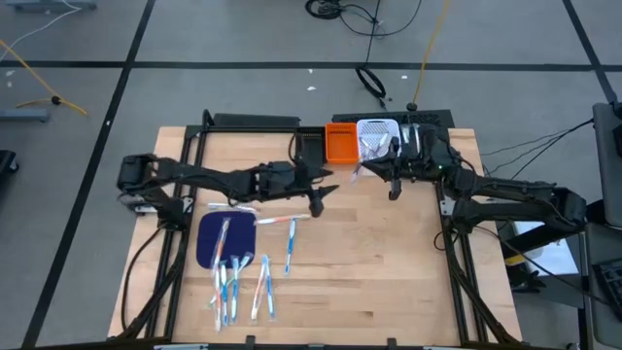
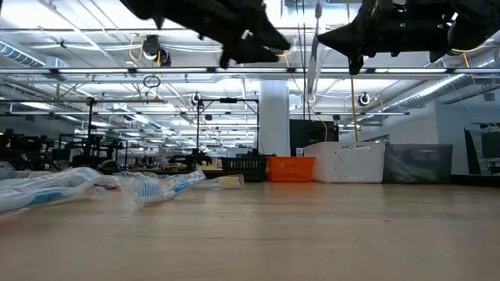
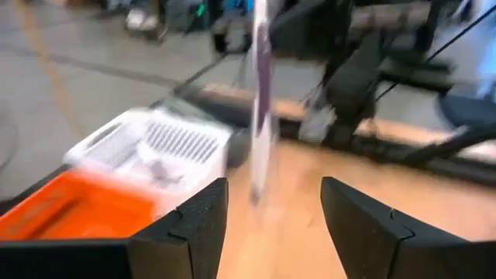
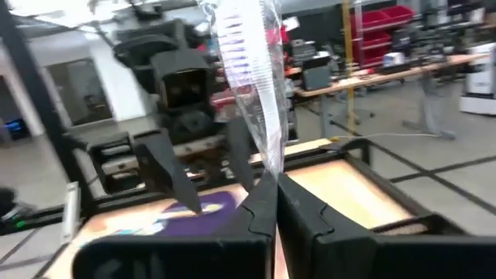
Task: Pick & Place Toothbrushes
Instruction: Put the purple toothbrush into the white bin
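Two arms of mine reach over the wooden bench [image 1: 389, 262], which carries everything else. Along its far edge sit four bins side by side: a black bin [image 1: 311, 146], an orange bin [image 1: 342, 144], a white bin [image 1: 376, 138] and a dark grey bin, the white one with wrapped toothbrushes already lying in it. Near the bench's front-left corner lies a dark blue mat [image 1: 212, 238], and the loose toothbrushes [image 1: 238, 277] are scattered on and just beside it, some reaching toward the front edge, one lying apart nearer the bench's middle. My left pincer [image 1: 318, 201] hangs above the bench around its middle, in front of the black bin, its fingers [image 3: 194, 229] half open with nothing between them. My right pincer [image 1: 394, 188] hangs near the far edge, just in front of the white bin, its fingers [image 4: 263, 205] pressed together on one wrapped toothbrush [image 4: 252, 85], which stands up from the fingertips in its clear wrapper, well above the bench.
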